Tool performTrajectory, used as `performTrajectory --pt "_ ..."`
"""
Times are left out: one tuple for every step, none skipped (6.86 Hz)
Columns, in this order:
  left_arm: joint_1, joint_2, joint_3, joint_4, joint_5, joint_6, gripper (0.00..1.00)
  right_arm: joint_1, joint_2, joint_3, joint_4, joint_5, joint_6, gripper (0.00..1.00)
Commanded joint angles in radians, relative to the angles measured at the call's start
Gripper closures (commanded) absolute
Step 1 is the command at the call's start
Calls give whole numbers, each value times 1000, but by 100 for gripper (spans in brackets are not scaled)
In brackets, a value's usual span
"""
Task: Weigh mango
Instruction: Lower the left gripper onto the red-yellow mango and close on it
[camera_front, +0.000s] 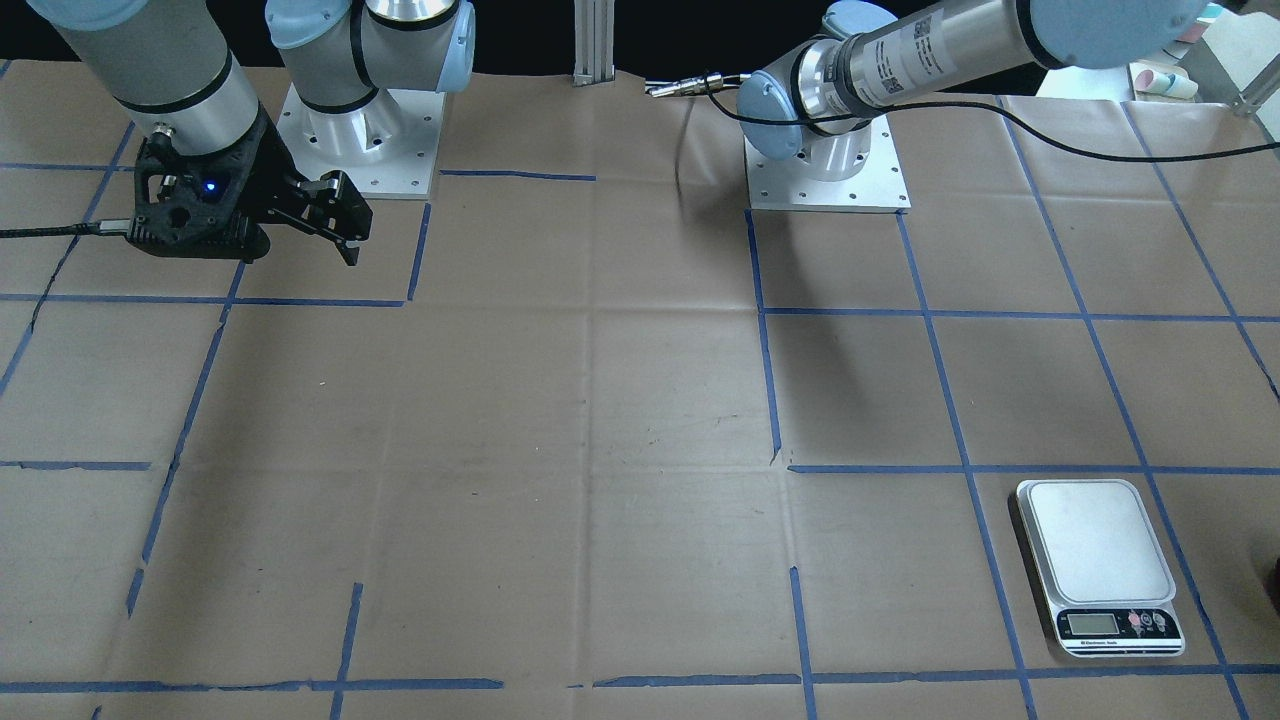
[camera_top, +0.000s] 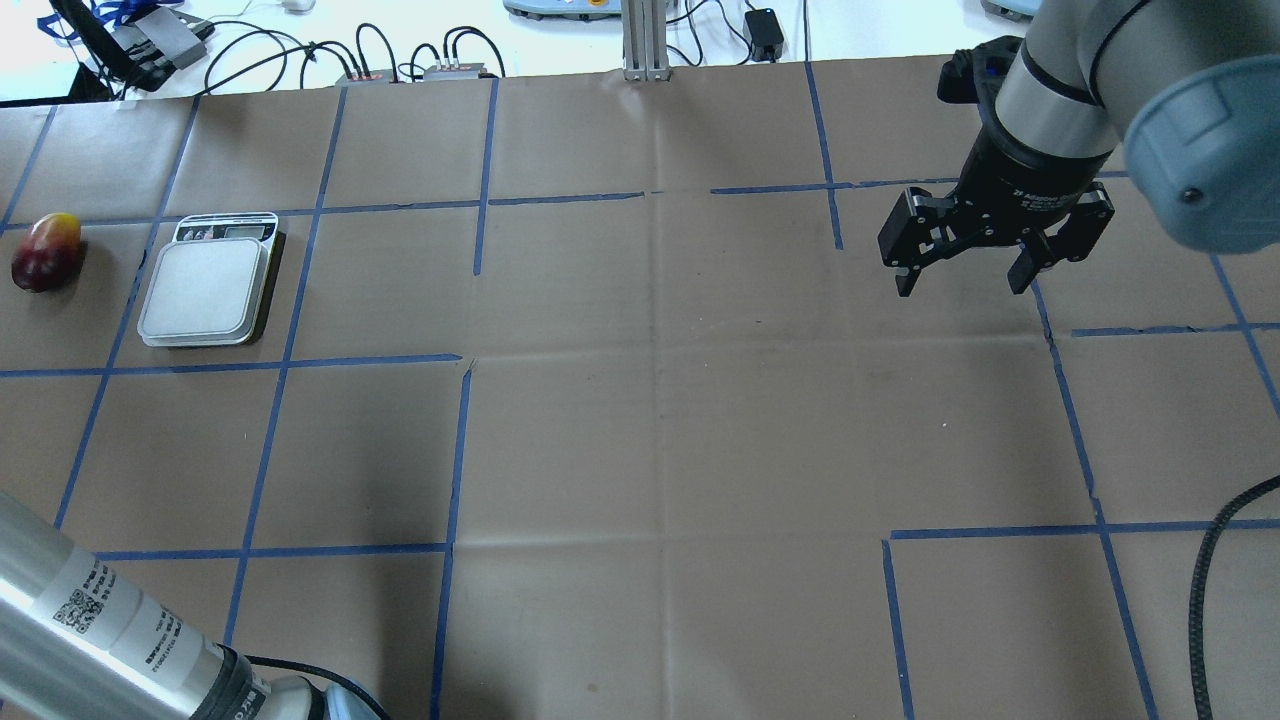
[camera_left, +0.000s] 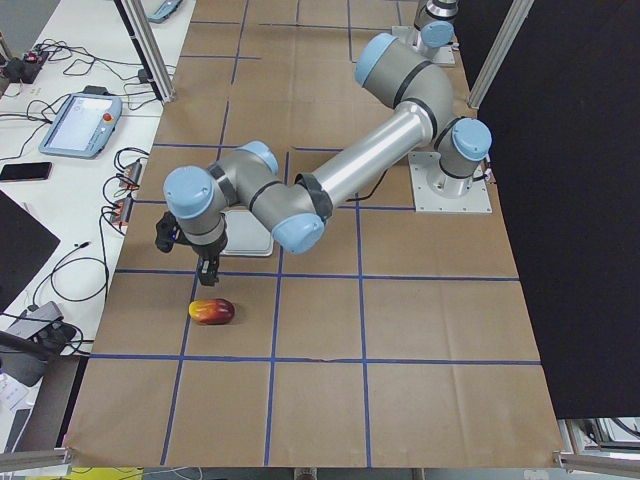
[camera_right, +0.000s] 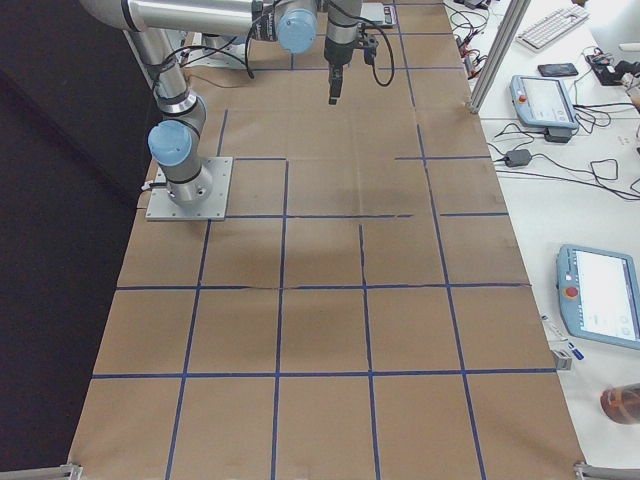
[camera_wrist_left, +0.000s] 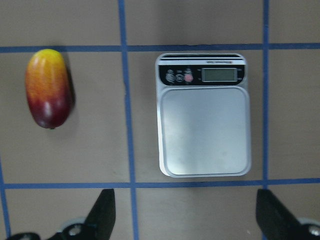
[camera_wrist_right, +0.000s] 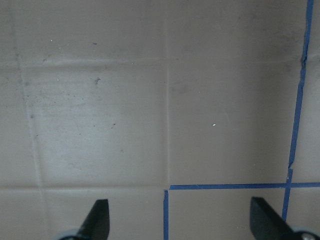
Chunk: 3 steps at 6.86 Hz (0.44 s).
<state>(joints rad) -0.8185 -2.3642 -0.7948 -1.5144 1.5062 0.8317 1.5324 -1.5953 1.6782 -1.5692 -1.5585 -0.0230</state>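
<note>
The mango (camera_wrist_left: 47, 90), dark red at one end and yellow at the other, lies on the brown paper to the left of the scale (camera_wrist_left: 204, 132) in the left wrist view. It also shows at the overhead view's left edge (camera_top: 45, 252), next to the scale (camera_top: 205, 290), whose plate is bare. My left gripper (camera_wrist_left: 185, 196) is open and empty, high above both; in the exterior left view it (camera_left: 207, 272) hangs just above the mango (camera_left: 212, 311). My right gripper (camera_top: 962, 285) is open and empty over bare paper, far from both.
Blue tape lines grid the paper-covered table (camera_top: 650, 420). An aluminium post (camera_top: 645, 40) stands at the far edge, with cables and devices (camera_top: 400, 60) beyond it. In the front-facing view the scale (camera_front: 1095, 545) sits near the front right corner.
</note>
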Motion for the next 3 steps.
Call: performTrajectory --pt "7 -165 187 -12 0 33 1 0 0 0 0 0 0 0" --pt "-2 -199 186 -13 -44 26 2 0 0 0 0 0 0 0" --pt "-13 -243 187 -6 -49 20 3 0 0 0 0 0 0 0"
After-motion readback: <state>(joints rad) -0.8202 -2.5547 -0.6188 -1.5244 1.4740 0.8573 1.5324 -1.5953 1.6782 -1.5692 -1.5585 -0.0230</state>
